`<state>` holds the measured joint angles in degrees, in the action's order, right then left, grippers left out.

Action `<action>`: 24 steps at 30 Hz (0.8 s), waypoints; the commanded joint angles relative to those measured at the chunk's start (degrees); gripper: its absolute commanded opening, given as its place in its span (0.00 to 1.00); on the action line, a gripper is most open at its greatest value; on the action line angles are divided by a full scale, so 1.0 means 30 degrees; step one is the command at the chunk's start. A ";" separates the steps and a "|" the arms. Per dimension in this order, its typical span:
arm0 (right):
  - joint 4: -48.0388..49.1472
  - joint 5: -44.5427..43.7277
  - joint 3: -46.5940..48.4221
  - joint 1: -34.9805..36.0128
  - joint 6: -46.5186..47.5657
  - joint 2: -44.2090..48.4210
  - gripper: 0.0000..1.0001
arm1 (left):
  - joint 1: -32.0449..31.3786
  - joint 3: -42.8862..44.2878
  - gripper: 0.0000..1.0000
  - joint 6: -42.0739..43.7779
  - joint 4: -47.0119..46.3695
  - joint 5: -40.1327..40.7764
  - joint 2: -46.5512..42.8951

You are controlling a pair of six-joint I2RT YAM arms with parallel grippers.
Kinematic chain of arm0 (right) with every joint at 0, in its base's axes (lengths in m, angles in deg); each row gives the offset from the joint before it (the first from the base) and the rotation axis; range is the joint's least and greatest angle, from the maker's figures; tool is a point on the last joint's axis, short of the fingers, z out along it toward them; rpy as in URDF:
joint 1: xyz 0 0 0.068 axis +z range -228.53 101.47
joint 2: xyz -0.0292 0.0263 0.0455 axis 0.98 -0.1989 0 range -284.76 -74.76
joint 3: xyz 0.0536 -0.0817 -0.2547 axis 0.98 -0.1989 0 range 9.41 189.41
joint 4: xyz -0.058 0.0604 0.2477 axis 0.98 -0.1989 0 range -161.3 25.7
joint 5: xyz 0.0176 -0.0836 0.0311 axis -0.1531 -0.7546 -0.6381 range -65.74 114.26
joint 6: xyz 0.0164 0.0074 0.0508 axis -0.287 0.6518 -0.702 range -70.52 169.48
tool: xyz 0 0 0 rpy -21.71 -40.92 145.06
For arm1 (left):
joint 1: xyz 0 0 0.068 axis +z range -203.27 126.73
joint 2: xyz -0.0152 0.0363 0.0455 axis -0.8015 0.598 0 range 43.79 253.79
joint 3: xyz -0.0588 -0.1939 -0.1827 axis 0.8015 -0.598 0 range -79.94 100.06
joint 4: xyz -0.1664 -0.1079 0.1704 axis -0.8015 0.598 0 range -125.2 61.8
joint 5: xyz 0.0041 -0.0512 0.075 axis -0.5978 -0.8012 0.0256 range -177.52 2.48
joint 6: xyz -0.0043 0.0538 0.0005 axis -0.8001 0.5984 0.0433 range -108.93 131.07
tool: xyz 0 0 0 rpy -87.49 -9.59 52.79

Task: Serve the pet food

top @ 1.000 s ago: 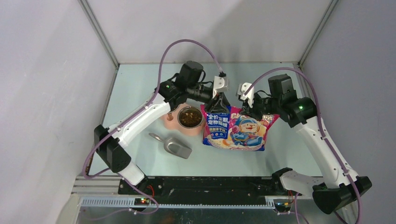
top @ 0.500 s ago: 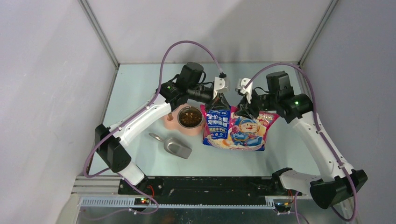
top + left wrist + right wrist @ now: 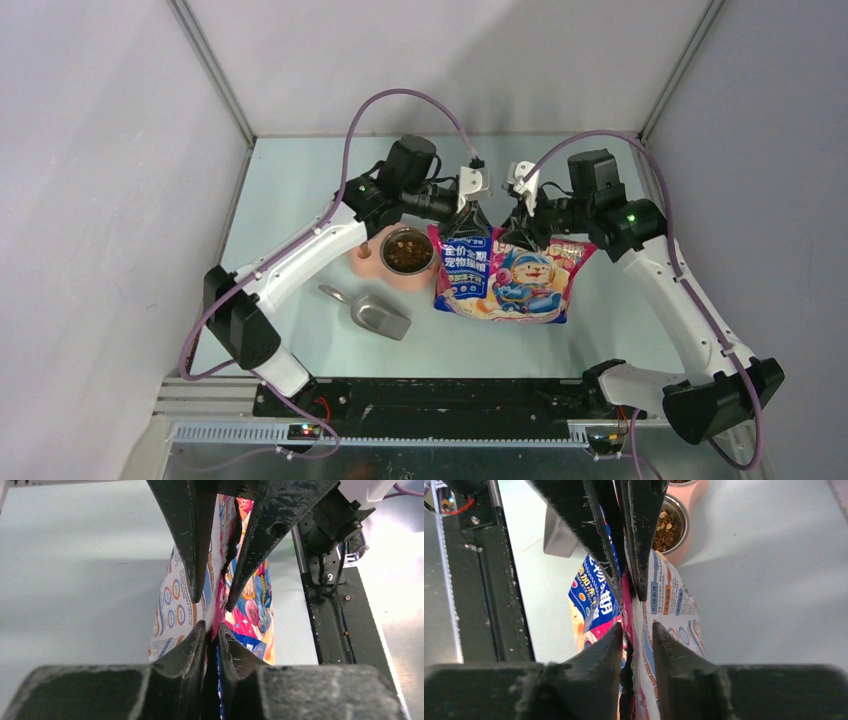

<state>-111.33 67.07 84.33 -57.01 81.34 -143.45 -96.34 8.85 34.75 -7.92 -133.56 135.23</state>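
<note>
Robot lab test cell, we log it so, plain grey partition walls, aluminium corner posts, pale bench top, black mounting rail, purple cabling looped overhead.

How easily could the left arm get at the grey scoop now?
Probably yes, once it leaves the bag: the left hand straddles its top edge, but the scoop lies uncovered on that arm's side.

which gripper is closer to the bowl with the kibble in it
Left. The left gripper sits over the bag just beside the bowl; the right gripper is over the same bag edge, farther from the bowl.
</note>
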 commanded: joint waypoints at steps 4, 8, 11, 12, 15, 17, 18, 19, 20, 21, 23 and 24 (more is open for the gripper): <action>0.1010 0.0410 0.0217 -0.0028 -0.0026 0.0487 0.00 | -0.0005 -0.0459 0.00 0.0821 0.0182 0.0585 -0.0252; 0.1300 0.0281 0.0235 0.0103 0.0077 0.0528 0.24 | -0.0014 -0.0255 0.00 0.0087 -0.0179 0.0685 -0.0332; 0.1403 0.0082 0.0213 0.0439 0.0186 0.0331 0.29 | 0.0022 0.0008 0.21 0.0006 0.0100 0.0856 -0.0373; 0.1399 0.0151 0.0218 0.0471 0.0217 0.0290 0.16 | 0.0079 0.0062 0.31 0.0160 0.0373 0.0924 -0.0412; 0.1310 0.0452 0.0225 0.0521 0.0319 0.0236 0.00 | 0.0367 -0.0236 0.41 0.0867 0.1123 0.1285 -0.0886; 0.1278 0.0491 0.0246 0.0531 0.0405 0.0309 0.00 | 0.0742 -0.0644 0.41 0.1558 0.1747 0.1497 -0.1277; 0.1255 0.0494 0.0235 0.0532 0.0445 0.0323 0.00 | 0.1102 -0.0810 0.41 0.1881 0.2096 0.1565 -0.1587; 0.1186 0.0474 0.0219 0.0503 0.0577 0.0392 0.00 | 0.1298 -0.1146 0.41 0.1989 0.2242 0.1542 -0.1766; 0.1136 0.0471 0.0207 0.0503 0.0648 0.0423 0.00 | 0.1702 -0.1280 0.41 0.2201 0.2586 0.1430 -0.2054; 0.1069 0.0446 0.0220 0.0488 0.0745 0.0461 0.00 | 0.1906 -0.1520 0.40 0.2310 0.2795 0.1357 -0.2189; 0.1025 0.0432 0.0198 0.0487 0.0825 0.0480 0.00 | 0.2530 -0.1669 0.39 0.2929 0.3699 0.1162 -0.2565; 0.1040 0.0435 0.0211 0.0462 0.0831 0.0468 0.00 | 0.2613 -0.1688 0.38 0.3557 0.4400 0.1181 -0.2737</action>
<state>-109.64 67.57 84.31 -55.61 82.73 -143.32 -91.44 4.83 39.34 -2.10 -130.72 130.29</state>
